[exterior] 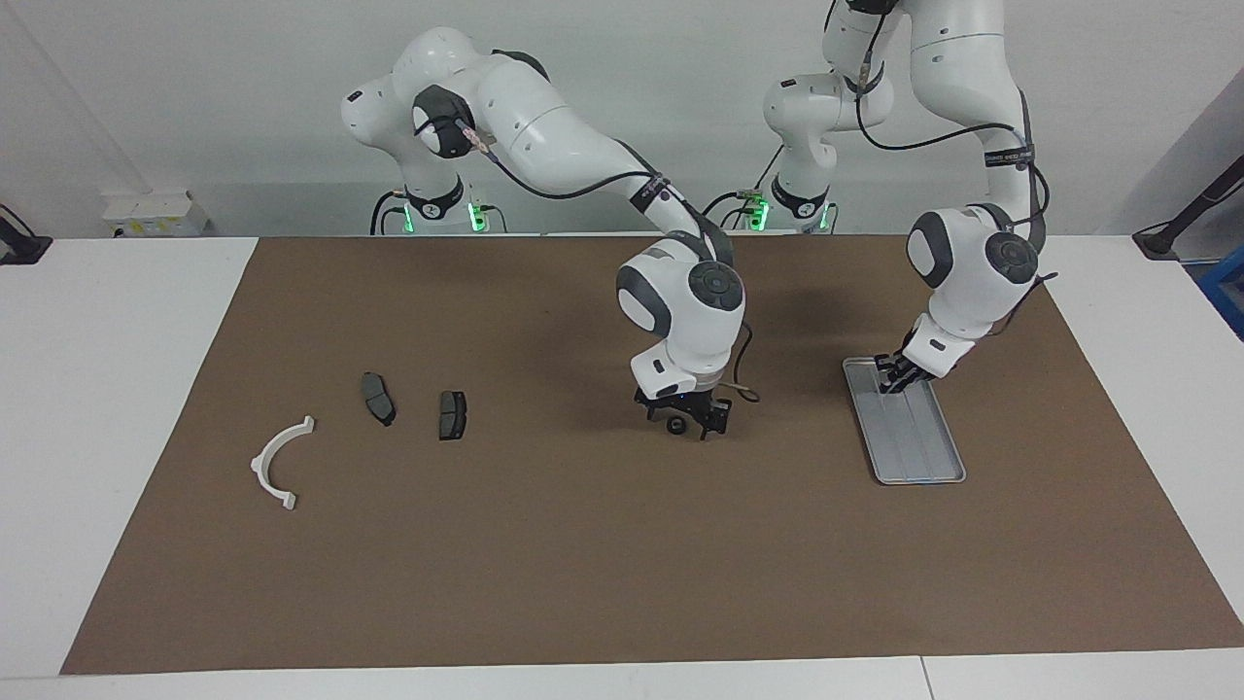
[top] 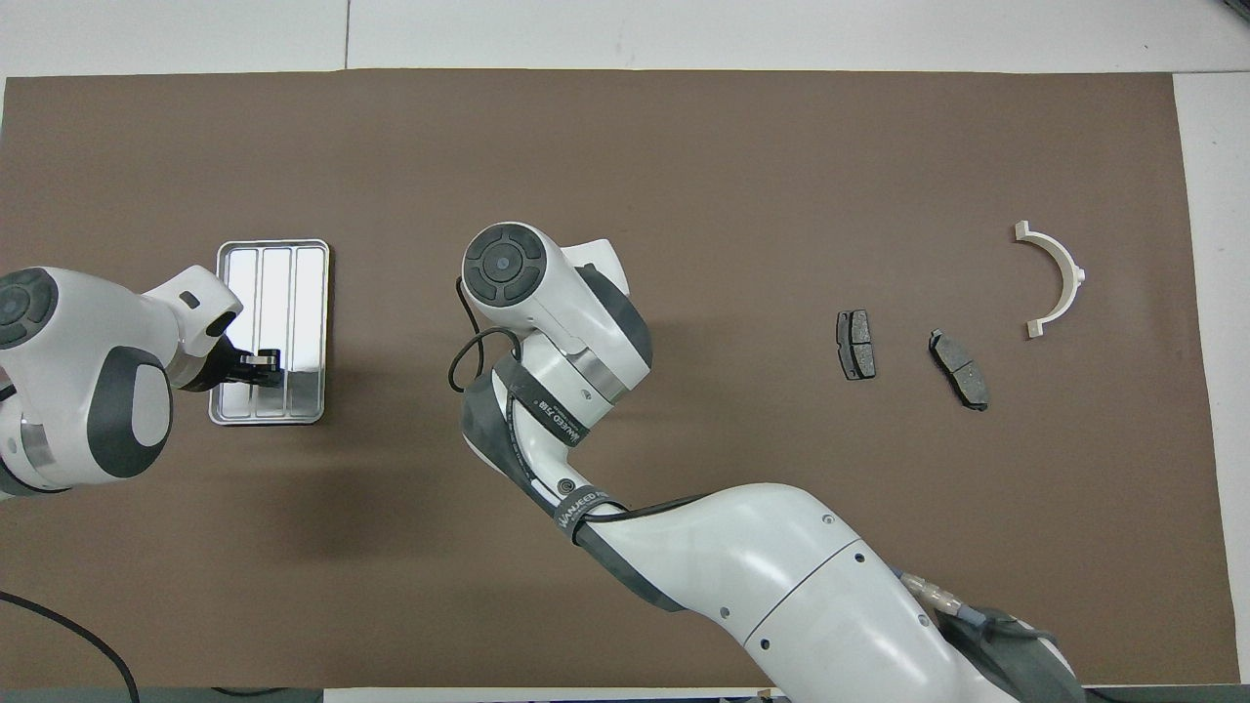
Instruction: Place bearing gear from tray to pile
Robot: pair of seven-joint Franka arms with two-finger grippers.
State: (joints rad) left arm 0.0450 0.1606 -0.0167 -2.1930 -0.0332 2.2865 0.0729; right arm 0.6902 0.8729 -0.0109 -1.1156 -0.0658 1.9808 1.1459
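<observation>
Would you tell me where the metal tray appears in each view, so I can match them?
Facing view: the tray lies at the left arm's end of the mat, under the left gripper.
Overhead view: the tray is again at the left arm's end, at mid-height.
Shared landmark: the white arc, at the right arm's end.

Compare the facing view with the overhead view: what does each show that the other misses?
Facing only: the right gripper, open and low over the middle of the mat, with a small dark bearing gear on the mat under it. In the overhead view the right arm's wrist covers both. Overhead only: the tray seen squarely, its ridged lanes bare away from the left gripper. Both: the left gripper, shut, over the tray's end nearer the robots, plus two dark pads and the white arc toward the right arm's end.
</observation>
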